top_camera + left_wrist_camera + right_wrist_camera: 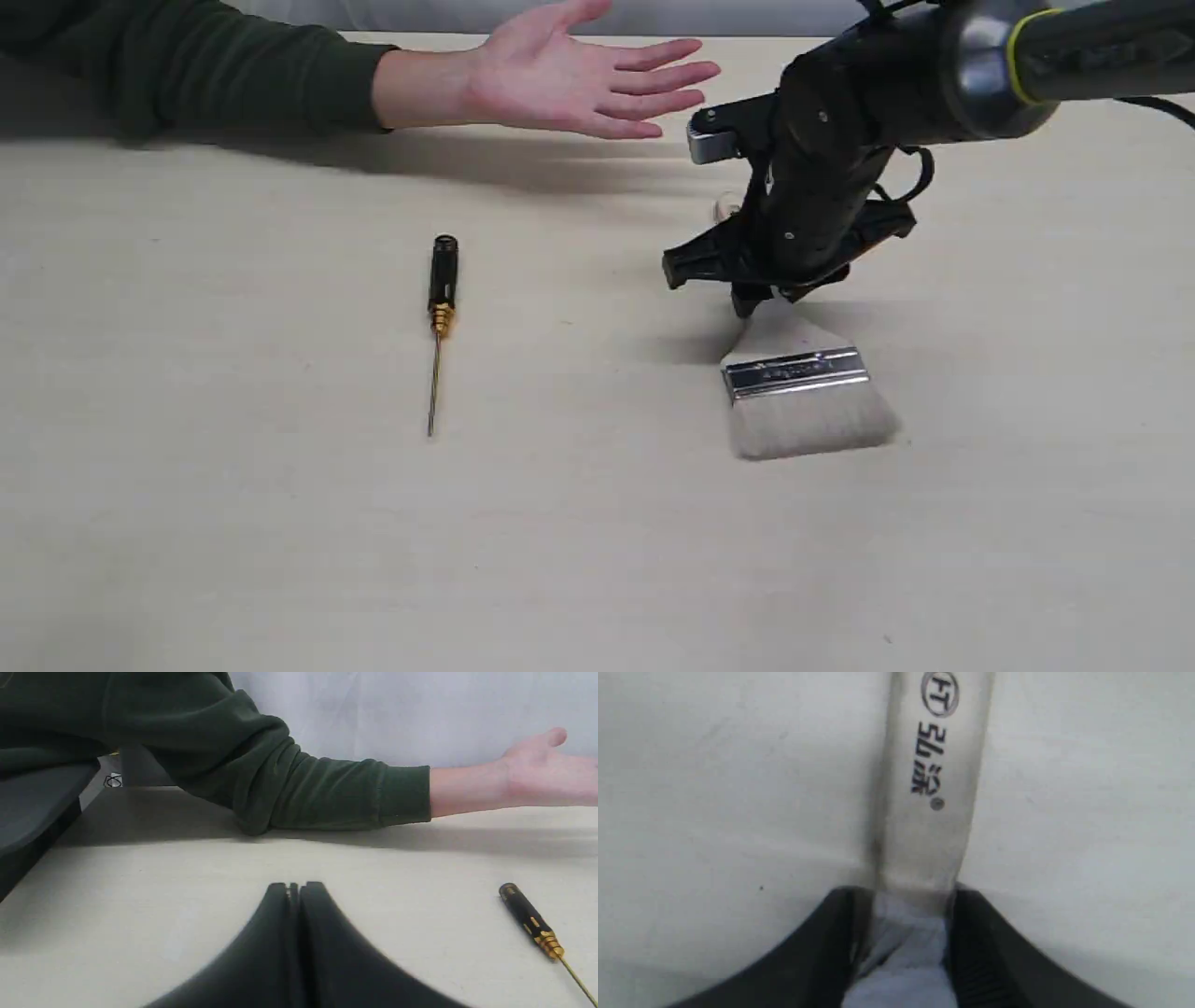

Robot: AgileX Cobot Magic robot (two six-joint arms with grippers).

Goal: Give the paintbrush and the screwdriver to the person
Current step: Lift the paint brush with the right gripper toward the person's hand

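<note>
The paintbrush (795, 373) lies on the table at the right, bristles toward the front edge. My right gripper (752, 303) is down on its pale handle. In the right wrist view the printed handle (931, 788) runs between the two fingers, which press against both its sides, so the right gripper (908, 900) is shut on it. The screwdriver (442, 280) lies alone at centre left, black handle toward the person; it shows again as the screwdriver (528, 917) in the left wrist view. The person's hand (579, 79) rests open, palm up, at the far edge. My left gripper (294, 889) is shut and empty, well above the table.
The green sleeve (289, 784) stretches along the far side of the table (233, 523). A dark surface (32, 807) borders the table beyond the left gripper. The right arm (980, 56) reaches in from the upper right.
</note>
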